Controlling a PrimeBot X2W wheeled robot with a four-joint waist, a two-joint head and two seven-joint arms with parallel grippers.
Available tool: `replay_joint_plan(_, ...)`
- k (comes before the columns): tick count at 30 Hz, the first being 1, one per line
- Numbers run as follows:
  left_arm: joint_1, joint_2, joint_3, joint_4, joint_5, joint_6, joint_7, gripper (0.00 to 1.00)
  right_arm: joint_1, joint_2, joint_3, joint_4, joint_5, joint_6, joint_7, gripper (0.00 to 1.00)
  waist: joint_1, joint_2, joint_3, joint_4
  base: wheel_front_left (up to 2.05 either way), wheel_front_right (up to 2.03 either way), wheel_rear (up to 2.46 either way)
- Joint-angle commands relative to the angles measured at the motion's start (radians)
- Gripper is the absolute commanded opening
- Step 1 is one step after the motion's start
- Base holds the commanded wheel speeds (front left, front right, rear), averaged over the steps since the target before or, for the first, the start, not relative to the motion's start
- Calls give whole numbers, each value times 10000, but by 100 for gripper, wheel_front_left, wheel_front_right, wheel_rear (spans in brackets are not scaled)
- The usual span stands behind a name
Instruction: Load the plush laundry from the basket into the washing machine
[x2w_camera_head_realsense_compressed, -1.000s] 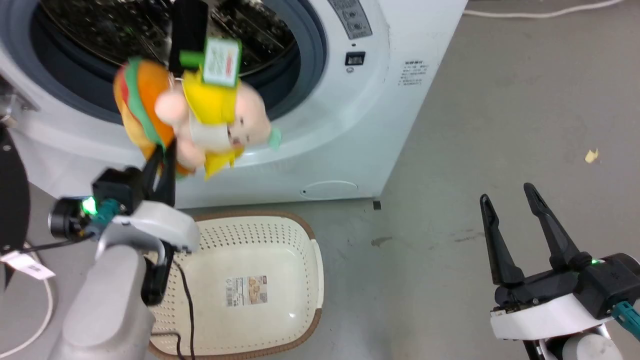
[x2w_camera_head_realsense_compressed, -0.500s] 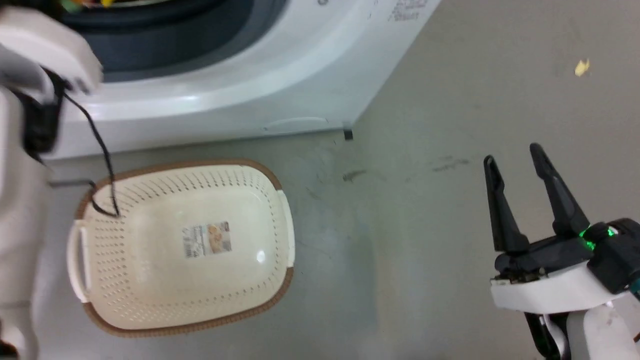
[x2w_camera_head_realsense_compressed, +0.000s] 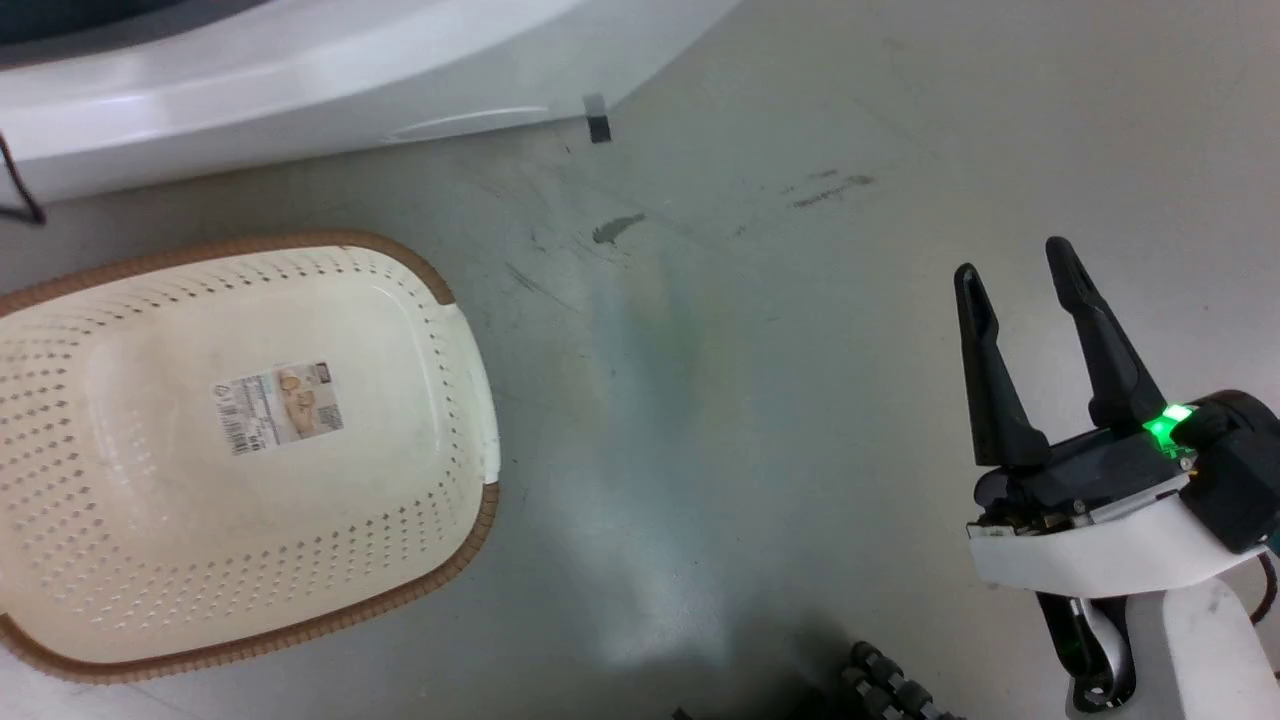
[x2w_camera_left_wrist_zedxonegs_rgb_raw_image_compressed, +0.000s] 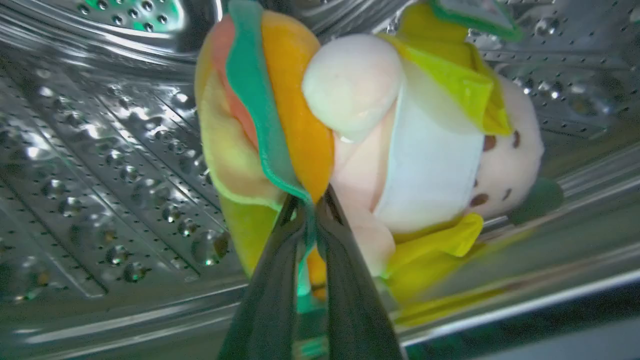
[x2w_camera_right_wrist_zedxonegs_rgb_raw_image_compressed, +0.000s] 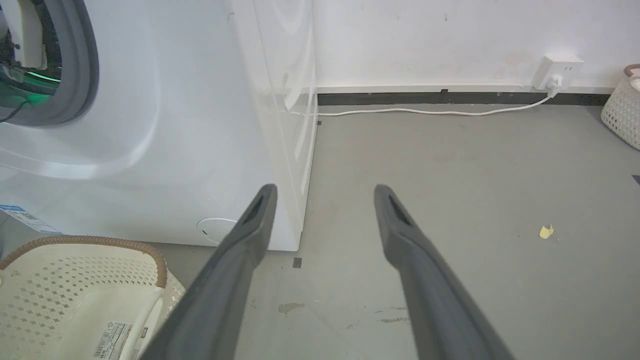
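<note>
In the left wrist view my left gripper (x2w_camera_left_wrist_zedxonegs_rgb_raw_image_compressed: 311, 197) is shut on the plush laundry (x2w_camera_left_wrist_zedxonegs_rgb_raw_image_compressed: 360, 145), a pink pig doll in yellow clothes with an orange and green hamburger, pinched at the hamburger's edge. The doll hangs inside the shiny perforated drum (x2w_camera_left_wrist_zedxonegs_rgb_raw_image_compressed: 100, 150) of the washing machine (x2w_camera_right_wrist_zedxonegs_rgb_raw_image_compressed: 200, 125). The cream basket (x2w_camera_head_realsense_compressed: 240, 450) with a brown rim sits on the floor with just a barcode sticker (x2w_camera_head_realsense_compressed: 275, 408) in it. My right gripper (x2w_camera_head_realsense_compressed: 1015, 265) stands open over bare floor at the right, nothing between its fingers.
The washer's white lower front (x2w_camera_head_realsense_compressed: 300, 90) runs along the top of the head view. A white cable (x2w_camera_right_wrist_zedxonegs_rgb_raw_image_compressed: 425, 111) leads along the wall to a socket (x2w_camera_right_wrist_zedxonegs_rgb_raw_image_compressed: 557, 70). A white woven bin (x2w_camera_right_wrist_zedxonegs_rgb_raw_image_compressed: 622, 112) stands at the far right. A yellow scrap (x2w_camera_right_wrist_zedxonegs_rgb_raw_image_compressed: 546, 231) lies on the grey floor.
The head camera has tilted down, so the washer opening, left arm and doll have left the head view. The right gripper stays open but has moved lower.
</note>
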Motion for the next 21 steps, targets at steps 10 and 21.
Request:
replay_joint_plan(10, -941, -24, -502, 1180, 47, -176, 119, 6, -268, 11, -1, 20, 135, -9, -42, 100, -2, 0, 289, -177, 0, 0, 0)
replay_joint_plan(21, -94, -593, -600, 2293, -230, -30, -1683, 100, -148, 11, -346, 148, -370, -9, -42, 100, -2, 0, -1200, 406, 0, 0, 0)
